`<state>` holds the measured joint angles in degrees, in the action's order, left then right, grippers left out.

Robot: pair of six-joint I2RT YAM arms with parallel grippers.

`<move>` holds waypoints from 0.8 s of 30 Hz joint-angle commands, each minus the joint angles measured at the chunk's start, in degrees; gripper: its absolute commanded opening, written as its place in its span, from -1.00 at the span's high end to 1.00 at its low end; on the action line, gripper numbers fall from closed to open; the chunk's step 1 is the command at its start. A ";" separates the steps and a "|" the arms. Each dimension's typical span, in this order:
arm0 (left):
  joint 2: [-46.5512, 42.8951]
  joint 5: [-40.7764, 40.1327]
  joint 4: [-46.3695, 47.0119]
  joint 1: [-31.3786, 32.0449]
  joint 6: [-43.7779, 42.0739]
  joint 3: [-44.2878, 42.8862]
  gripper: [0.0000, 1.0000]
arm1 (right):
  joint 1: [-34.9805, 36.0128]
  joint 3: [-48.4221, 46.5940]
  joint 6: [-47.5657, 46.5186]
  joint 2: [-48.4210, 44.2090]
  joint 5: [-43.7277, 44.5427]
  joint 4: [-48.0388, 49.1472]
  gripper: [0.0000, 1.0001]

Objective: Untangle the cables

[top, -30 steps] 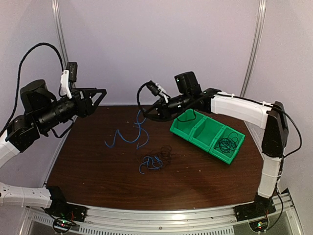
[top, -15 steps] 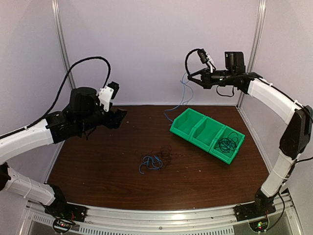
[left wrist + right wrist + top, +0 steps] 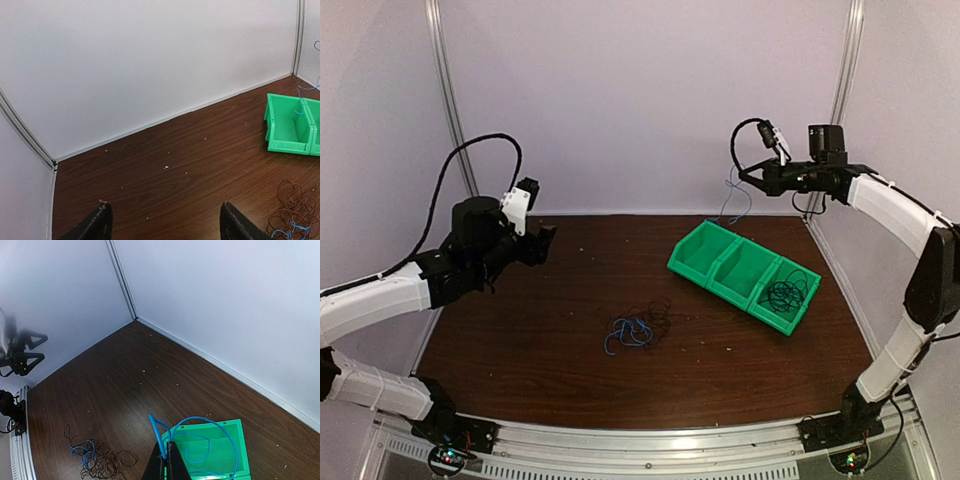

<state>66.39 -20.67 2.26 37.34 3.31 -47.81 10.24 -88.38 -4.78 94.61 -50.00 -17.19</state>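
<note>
A tangle of blue and black cables [image 3: 636,327] lies mid-table, also seen in the right wrist view [image 3: 95,459] and at the left wrist view's lower right [image 3: 294,216]. My right gripper [image 3: 748,178] is raised high above the far end of the green bin [image 3: 720,283]. It is shut [image 3: 167,446] on one blue cable [image 3: 224,424], which dangles [image 3: 730,205] in loops above the bin's left compartment [image 3: 242,447]. My left gripper [image 3: 543,241] hovers over the table's far left, open [image 3: 165,212], with bare wood between its fingers.
The green bin has three compartments and sits at an angle on the right. Its right compartment holds coiled black cables [image 3: 785,292]. White walls and metal posts close in the back and sides. Small white crumbs dot the wood.
My right gripper has lifted the blue cable off the table and carried it right, up over the bin. The left arm dropped lower and drew back left.
</note>
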 commanded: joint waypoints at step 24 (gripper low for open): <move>-0.90 0.45 4.88 0.01 0.69 -0.04 -0.48 | -11.24 14.82 0.01 -10.22 -5.59 3.77 1.00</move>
<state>65.47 -20.43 4.32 37.34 3.55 -47.75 0.73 -72.42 -5.87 88.20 -53.19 -15.81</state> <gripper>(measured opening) 0.742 0.006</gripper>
